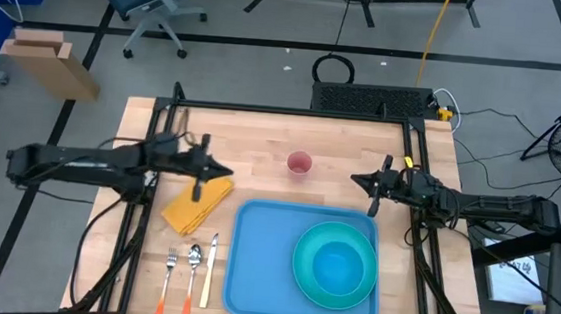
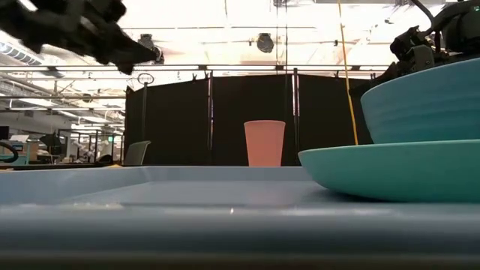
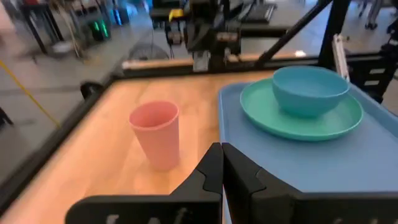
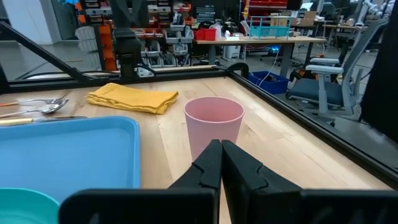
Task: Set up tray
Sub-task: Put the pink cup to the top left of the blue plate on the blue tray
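Note:
The blue tray [image 1: 262, 266] lies at the table's near middle; it also fills the foreground of the low view [image 2: 150, 196]. A turquoise plate [image 1: 303, 279] rests on the tray's right half, with a blue bowl [image 1: 337, 267] standing in it. A pink cup [image 1: 299, 164] stands upright on the wood beyond the tray. My left gripper [image 1: 223, 171] hovers shut over the far edge of a folded yellow napkin [image 1: 196, 206], pointing at the cup [image 3: 157, 134]. My right gripper [image 1: 357, 180] hovers shut to the right of the cup [image 4: 213, 124]. Both hold nothing.
A fork [image 1: 168, 279], a spoon [image 1: 192, 275] and a knife [image 1: 208, 272] lie side by side on the wood left of the tray, near the table's near edge. Black frame bars run along the table's left, right and far edges.

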Motion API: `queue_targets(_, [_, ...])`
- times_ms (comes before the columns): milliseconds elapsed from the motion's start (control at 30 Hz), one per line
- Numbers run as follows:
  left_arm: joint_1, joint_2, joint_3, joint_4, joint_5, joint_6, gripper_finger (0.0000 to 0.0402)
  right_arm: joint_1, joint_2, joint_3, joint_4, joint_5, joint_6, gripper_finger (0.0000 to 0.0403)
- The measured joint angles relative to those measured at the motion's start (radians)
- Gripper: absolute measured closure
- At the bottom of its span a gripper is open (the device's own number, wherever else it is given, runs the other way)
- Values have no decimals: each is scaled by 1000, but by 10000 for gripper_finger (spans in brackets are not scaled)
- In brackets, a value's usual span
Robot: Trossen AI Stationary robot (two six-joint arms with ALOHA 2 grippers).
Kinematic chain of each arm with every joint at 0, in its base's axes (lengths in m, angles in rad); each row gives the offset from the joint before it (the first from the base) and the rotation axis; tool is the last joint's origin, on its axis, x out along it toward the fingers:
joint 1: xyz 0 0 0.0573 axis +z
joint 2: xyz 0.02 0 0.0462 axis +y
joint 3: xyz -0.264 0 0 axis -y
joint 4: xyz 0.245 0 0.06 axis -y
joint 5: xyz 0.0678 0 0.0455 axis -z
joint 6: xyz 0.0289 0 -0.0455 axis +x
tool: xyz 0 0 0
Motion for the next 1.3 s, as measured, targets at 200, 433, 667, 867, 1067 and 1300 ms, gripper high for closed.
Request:
queue_targets(200, [-98,-163,-128,27,-185,-26,401,0,0,0,0,0,3,403])
queue_targets(433, [-127,-212,-251,129,-261,-7,401,0,0,0,0,-2,11,403])
queue_targets(667, [-124,-217,-255,155,-320,-3,392,-15,73,163,-139,-27,116,403])
queue_targets(867, [-124,-217,-254,209,-323,-20,372,-80,327,480,-374,-27,207,403])
queue_targets(1067, [-125,-216,-253,251,-324,-80,373,-218,618,807,-583,-78,219,403])
queue_targets(1300, [-125,-216,-253,233,-323,-96,387,-339,916,1172,-772,-289,188,358])
